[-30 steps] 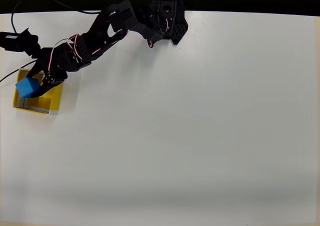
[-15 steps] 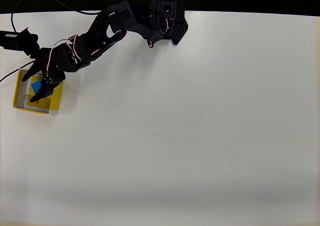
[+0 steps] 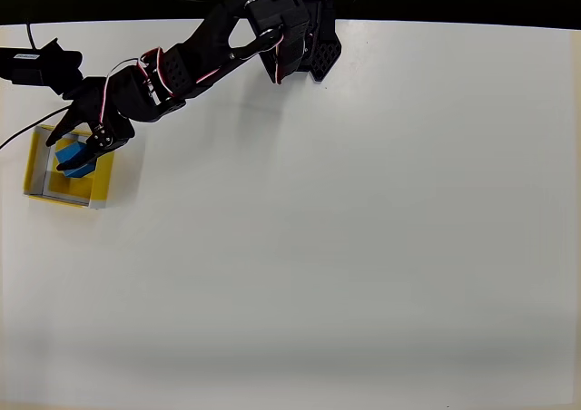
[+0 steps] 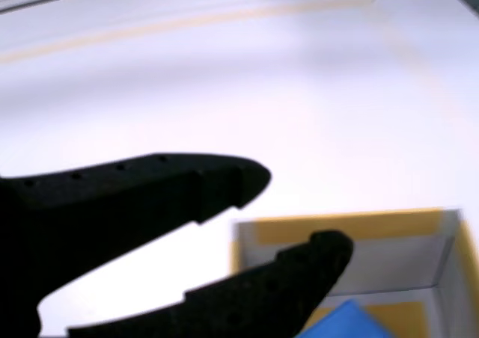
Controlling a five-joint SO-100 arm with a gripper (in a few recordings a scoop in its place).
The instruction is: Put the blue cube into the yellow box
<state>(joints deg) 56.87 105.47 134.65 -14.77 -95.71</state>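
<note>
In the overhead view the blue cube (image 3: 80,161) lies tilted inside the yellow box (image 3: 36,170) at the table's far left. My gripper (image 3: 73,147) hovers over the box's upper part, just above the cube, and partly covers it. In the wrist view my gripper (image 4: 299,211) is open, its two black fingers spread with nothing between them. Below them show the yellow box (image 4: 352,226) with its whitish inner wall and a corner of the blue cube (image 4: 352,319) on the box's floor.
The arm's black base (image 3: 304,38) stands at the table's back edge. A black cable and the arm's wrist camera show at the far left behind the box. The white table (image 3: 345,229) stretches right and forward of the box.
A second ago the gripper held the cube over the box. It opened and released it into the box, and now the gripper has drawn back slightly while the cube stays in the box.
</note>
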